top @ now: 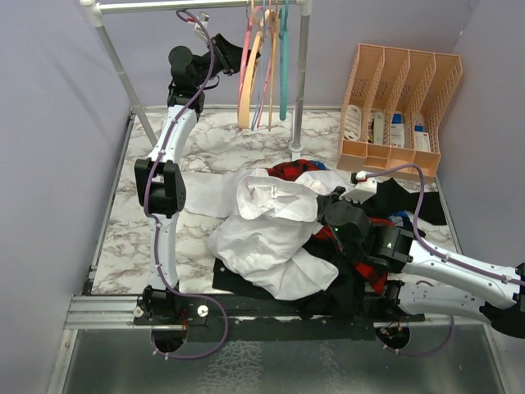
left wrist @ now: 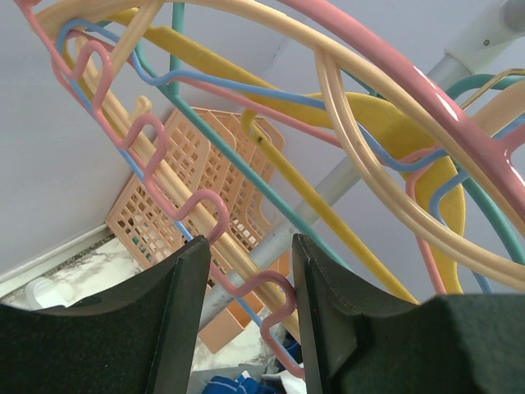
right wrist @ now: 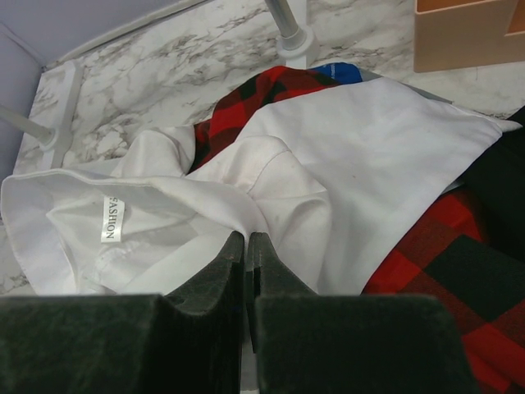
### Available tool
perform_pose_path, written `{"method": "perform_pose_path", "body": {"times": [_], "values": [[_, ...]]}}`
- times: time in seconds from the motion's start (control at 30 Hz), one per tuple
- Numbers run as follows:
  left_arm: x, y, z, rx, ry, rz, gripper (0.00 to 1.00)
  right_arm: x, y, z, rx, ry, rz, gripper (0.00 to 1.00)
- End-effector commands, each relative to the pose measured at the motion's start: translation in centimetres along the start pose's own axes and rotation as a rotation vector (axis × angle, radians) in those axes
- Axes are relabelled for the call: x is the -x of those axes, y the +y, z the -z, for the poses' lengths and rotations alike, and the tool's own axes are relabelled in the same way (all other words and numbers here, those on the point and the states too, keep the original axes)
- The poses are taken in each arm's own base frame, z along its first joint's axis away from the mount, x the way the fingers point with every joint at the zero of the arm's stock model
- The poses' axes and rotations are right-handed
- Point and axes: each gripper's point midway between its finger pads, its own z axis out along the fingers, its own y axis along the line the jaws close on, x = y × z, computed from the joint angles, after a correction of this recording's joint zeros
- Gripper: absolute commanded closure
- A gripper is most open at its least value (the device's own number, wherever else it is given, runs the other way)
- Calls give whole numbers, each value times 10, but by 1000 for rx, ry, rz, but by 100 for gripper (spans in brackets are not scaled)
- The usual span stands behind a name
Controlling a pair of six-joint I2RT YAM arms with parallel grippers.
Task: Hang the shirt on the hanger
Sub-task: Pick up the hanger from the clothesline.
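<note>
Step now: getting the pink hanger [left wrist: 207, 197] off the rack rail [top: 197, 6].
Left gripper [left wrist: 250, 254]: up high by the rail. Its fingers are spread apart, and the hanger's wavy arm runs between them, not squeezed yet.
Right gripper [right wrist: 247, 238]: held up above the clothes pile. Its fingers are pressed together at the collar edge of the white shirt [right wrist: 385, 139]. Some cloth is caught between them.
Hanger: it hangs on the rail, crowded by the thick peach hanger [top: 244, 90] and the teal hanger [top: 284, 66].
Shirt: held up by its collar, its lower part hanging down to the table, partly on top of the red-and-black plaid shirt [right wrist: 246, 94], well apart from the hanger.
Do it well: close on the pink wavy arm only, then lift the hook up over the rail before pulling away.
Watch out: the other hangers sit very close and could get grabbed or tangled too.
</note>
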Motion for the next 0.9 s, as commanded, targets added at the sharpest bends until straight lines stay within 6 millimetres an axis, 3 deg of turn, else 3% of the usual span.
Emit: {"method": "perform_pose_path", "body": {"times": [0.0, 0.33, 0.77, 0.83, 0.87], "values": [[14, -16, -4, -8, -28, -62, 54, -1, -7, -1, -24, -12, -17, 99], [48, -17, 4, 186, -117, -178, 65, -7, -8, -2, -21, -3, -32, 99], [50, -20, 14, 255, -116, -198, 77, -10, -9, -1, -9, 2, -48, 99], [47, -20, 15, 253, -106, -192, 74, -9, -9, -1, -9, -1, -52, 99], [45, -20, 15, 248, -100, -186, 67, -10, -9, -1, -10, -1, -51, 99]]}}
